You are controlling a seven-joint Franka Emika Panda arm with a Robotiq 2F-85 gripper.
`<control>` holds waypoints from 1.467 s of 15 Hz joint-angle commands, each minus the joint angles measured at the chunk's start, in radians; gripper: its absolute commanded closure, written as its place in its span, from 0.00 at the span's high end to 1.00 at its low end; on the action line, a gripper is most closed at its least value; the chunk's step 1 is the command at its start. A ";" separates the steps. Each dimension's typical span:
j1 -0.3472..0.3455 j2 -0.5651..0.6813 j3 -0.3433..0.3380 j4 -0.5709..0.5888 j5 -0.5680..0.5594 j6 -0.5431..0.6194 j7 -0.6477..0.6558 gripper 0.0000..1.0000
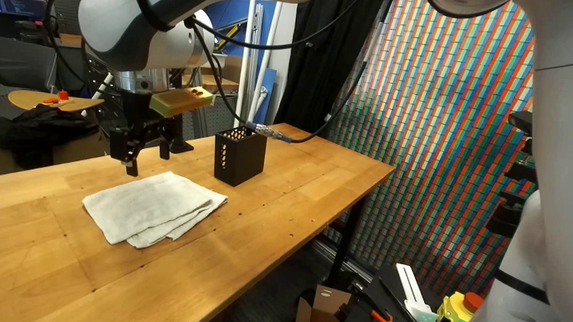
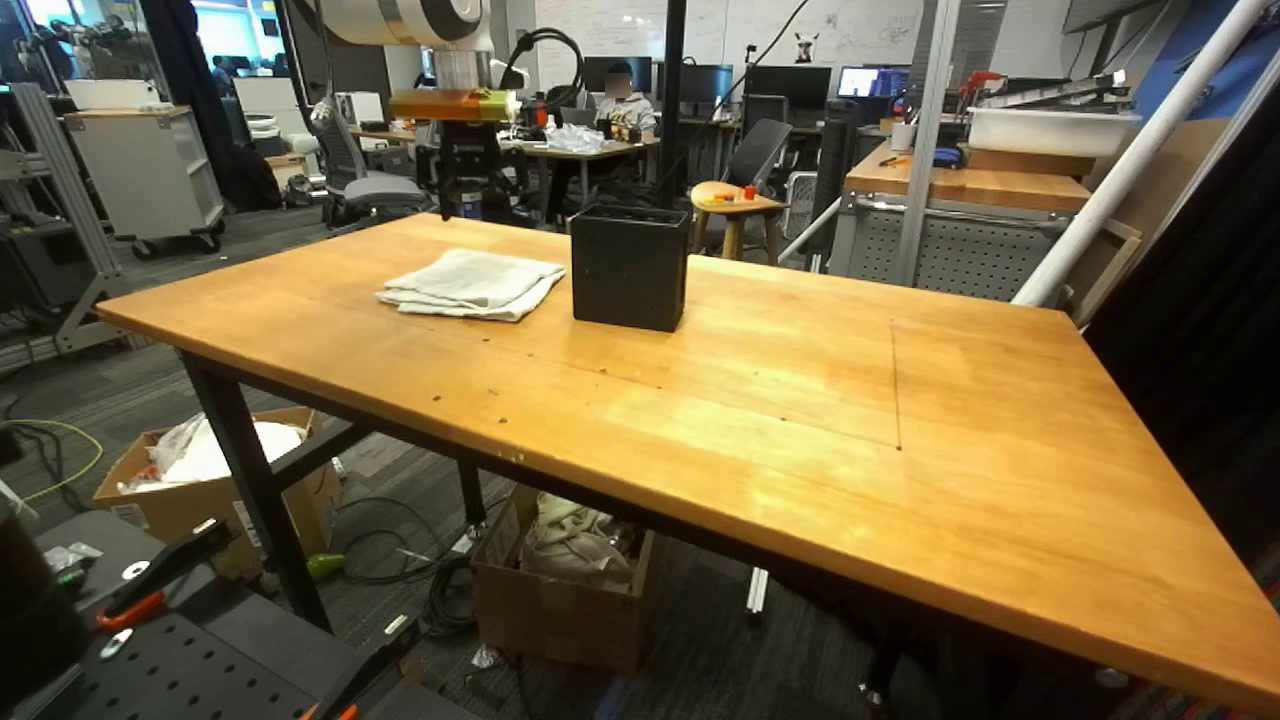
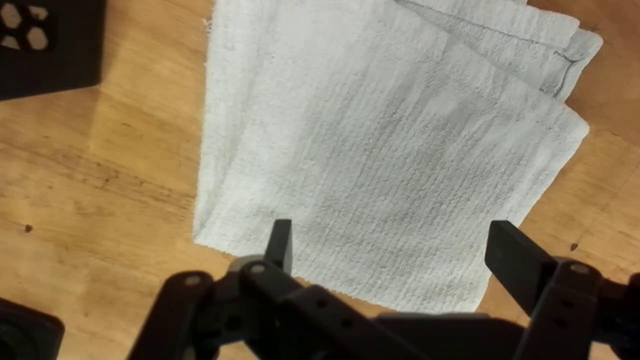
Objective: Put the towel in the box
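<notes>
While the claw (image 3: pixel 392 235) gapes, the wrist view crops the box (image 3: pixel 65 62) (the towel (image 3: pixel 370 145), too).

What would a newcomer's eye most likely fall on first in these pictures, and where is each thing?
Most likely the multicoloured striped backdrop, filling much of an exterior view's right half, beyond the edge of the wooden table. Next would probably come the folded white towel lying on that table, with the black box standing near it but not touching. The open gripper hangs above the table by the towel's edge.
</notes>
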 commanded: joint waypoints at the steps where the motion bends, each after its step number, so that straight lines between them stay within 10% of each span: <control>1: 0.023 0.066 -0.002 0.026 -0.027 0.037 0.060 1.00; 10: -0.015 0.152 -0.020 0.025 -0.021 0.057 0.036 1.00; 22: -0.015 0.117 -0.027 0.013 -0.049 0.052 0.040 0.01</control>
